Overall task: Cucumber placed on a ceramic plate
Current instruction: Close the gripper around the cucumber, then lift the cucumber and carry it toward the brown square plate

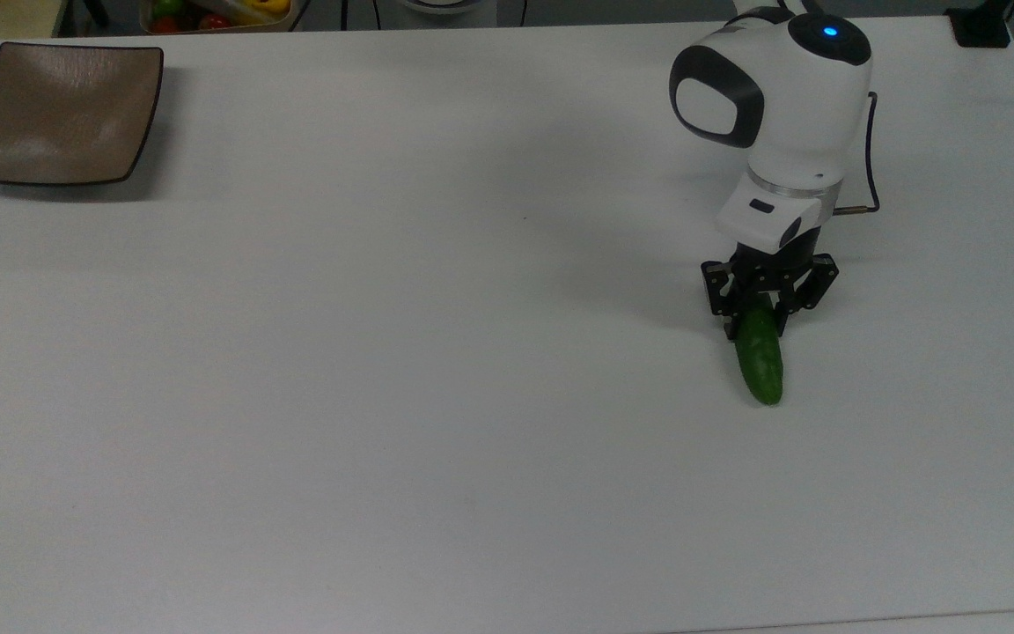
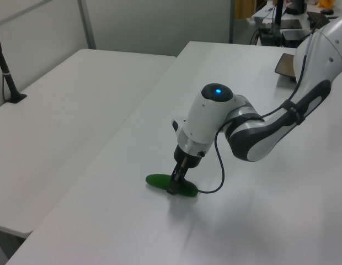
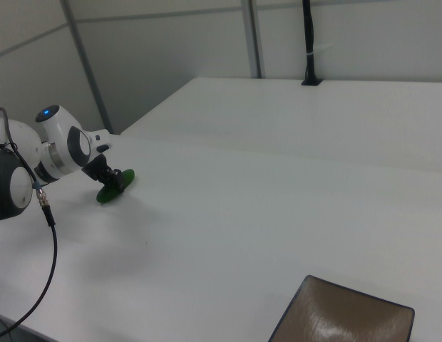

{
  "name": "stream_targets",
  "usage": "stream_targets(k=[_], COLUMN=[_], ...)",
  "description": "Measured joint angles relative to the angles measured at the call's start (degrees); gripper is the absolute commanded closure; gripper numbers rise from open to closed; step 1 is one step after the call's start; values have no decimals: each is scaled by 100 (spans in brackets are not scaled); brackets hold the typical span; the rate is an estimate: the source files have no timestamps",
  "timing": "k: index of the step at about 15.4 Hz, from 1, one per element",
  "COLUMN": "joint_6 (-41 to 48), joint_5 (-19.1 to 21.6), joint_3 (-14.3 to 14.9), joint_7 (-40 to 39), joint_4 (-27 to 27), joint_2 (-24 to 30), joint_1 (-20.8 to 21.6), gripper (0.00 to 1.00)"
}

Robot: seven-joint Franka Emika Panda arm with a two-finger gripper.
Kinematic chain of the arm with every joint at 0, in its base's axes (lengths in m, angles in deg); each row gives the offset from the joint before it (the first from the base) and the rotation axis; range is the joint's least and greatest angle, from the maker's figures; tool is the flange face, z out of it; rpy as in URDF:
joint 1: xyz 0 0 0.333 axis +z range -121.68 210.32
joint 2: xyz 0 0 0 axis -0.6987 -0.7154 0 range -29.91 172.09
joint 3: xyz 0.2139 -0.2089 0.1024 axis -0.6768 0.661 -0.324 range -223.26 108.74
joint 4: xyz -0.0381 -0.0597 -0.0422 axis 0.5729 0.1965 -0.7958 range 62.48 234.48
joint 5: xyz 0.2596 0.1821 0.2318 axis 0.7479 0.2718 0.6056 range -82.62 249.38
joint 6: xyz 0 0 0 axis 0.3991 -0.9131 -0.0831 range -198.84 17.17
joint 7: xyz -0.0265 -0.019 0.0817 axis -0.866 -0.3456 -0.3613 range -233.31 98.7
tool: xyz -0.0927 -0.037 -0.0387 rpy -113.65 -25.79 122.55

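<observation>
Top view: one cucumber [image 1: 760,361], one ceramic plate [image 1: 58,114].

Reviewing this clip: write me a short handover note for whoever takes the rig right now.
Gripper: down at the table, fingers closing in around the middle of the cucumber.
Cucumber: lying on the white table, near the top view's right side, not lifted.
Ceramic plate: empty, at the top view's far upper left corner.
Done: approach.
Left: finish the grasp, lift, carry across the table, set it on the plate, release.
</observation>
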State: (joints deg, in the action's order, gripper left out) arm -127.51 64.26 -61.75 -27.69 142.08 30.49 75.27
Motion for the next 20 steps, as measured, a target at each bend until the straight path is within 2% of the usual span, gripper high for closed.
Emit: stream_targets(k=[6,12,17,20], joint_6=[0,0,113,852], joint_5=[0,0,1,87], joint_3=[0,3,3,-7], joint_7=[0,0,1,4], joint_4=[-10,-82,124,312], joint_2=[-3,83,719,1303], joint_1=[-17,-162,-425,-659], gripper=[93,91,89,89])
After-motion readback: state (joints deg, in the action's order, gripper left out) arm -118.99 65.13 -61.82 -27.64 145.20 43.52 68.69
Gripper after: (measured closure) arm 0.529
